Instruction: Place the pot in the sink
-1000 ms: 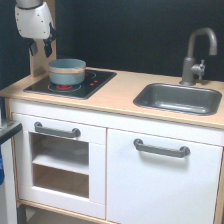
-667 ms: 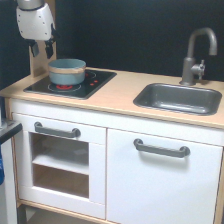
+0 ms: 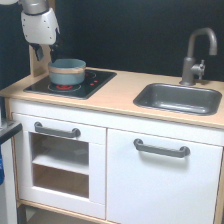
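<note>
the pot [image 3: 67, 72] is parked on the black hob [image 3: 72, 83] at the exterior view's left, sat over one of the red rings, upright. the sink [image 3: 180, 98] is set into the wooden counter [image 3: 115, 95] well apart from it, over on the exterior view's right, with a grey tap [image 3: 197, 56] stood behind it. the gripper [image 3: 44, 53] is hung just above and behind the pot's left side, not seen touching it; its fingers are mostly lost against the dark wall, so whether they're apart or together can't be told. two grey handles are seen on the white cabinet fronts below.
</note>
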